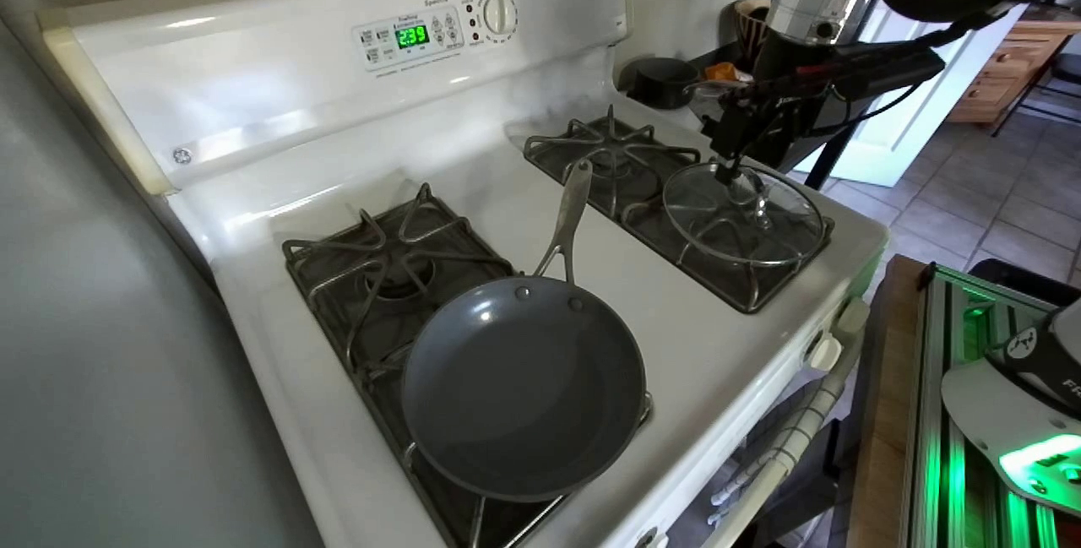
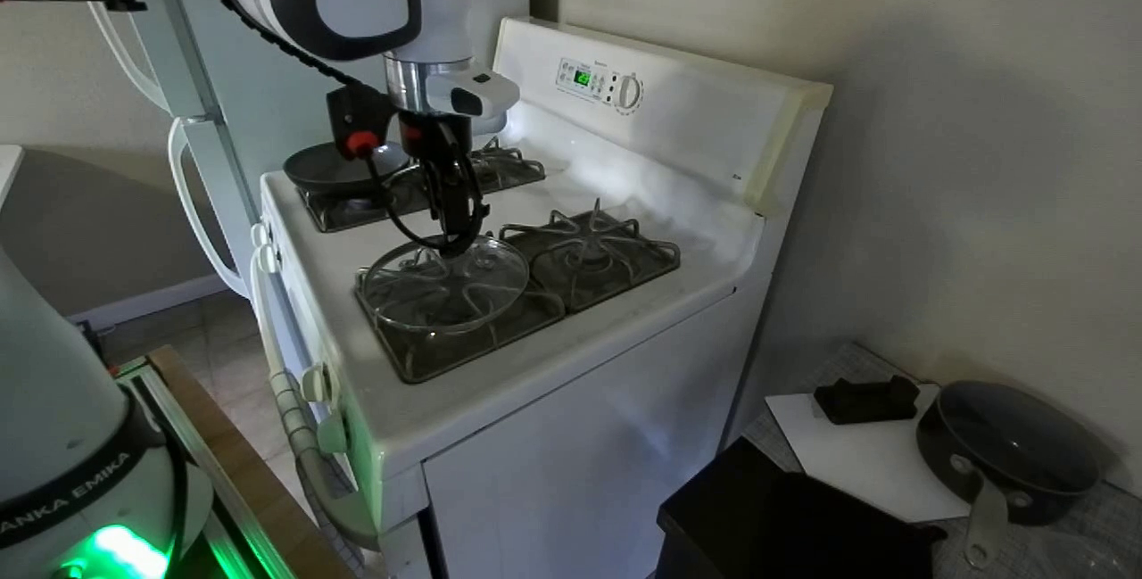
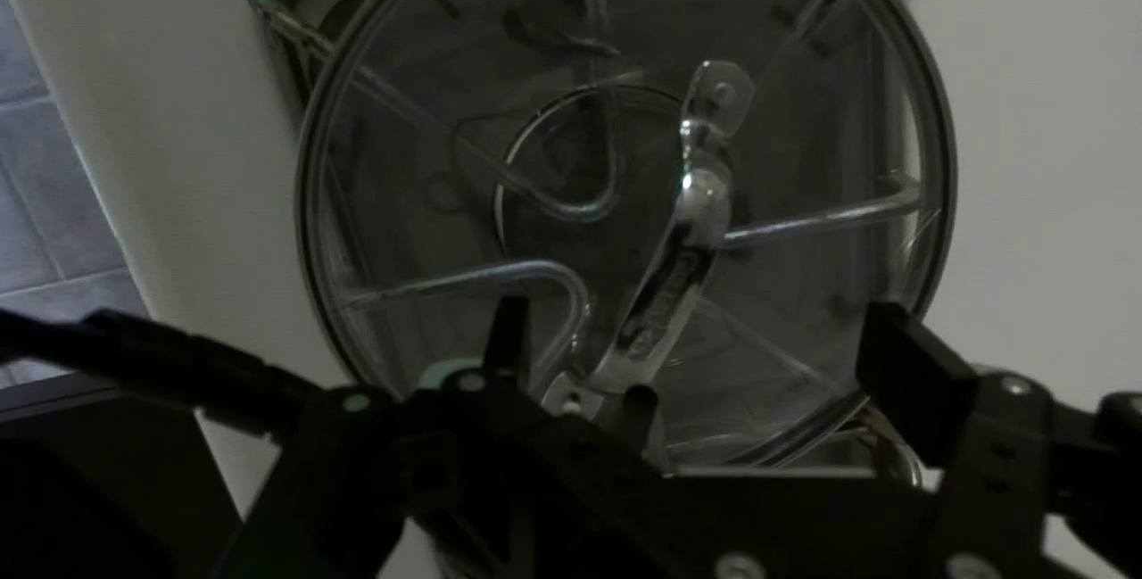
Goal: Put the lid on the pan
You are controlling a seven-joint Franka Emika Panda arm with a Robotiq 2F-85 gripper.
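The glass lid [image 1: 760,231] lies on the front burner grate on the robot base's side of the stove. It also shows in an exterior view [image 2: 437,298] and in the wrist view [image 3: 785,293]. An arched strap handle [image 3: 665,293] crosses its middle. My gripper [image 3: 700,329] is open and empty, its two fingers wide apart above the lid. In both exterior views the gripper [image 1: 728,172] [image 2: 457,240] points down over the lid near the handle; contact cannot be told. The dark grey pan [image 1: 524,387] sits uncovered on another front burner, handle toward the back panel. It is partly hidden in an exterior view [image 2: 335,170].
Back grates [image 1: 612,151] [image 2: 589,249] stand behind the lid. The stove's back panel [image 1: 321,84] rises behind the burners. Knobs and an oven handle [image 1: 777,463] run along the front. A saucepan [image 2: 1008,454] and a black box [image 2: 794,525] stand beside the stove.
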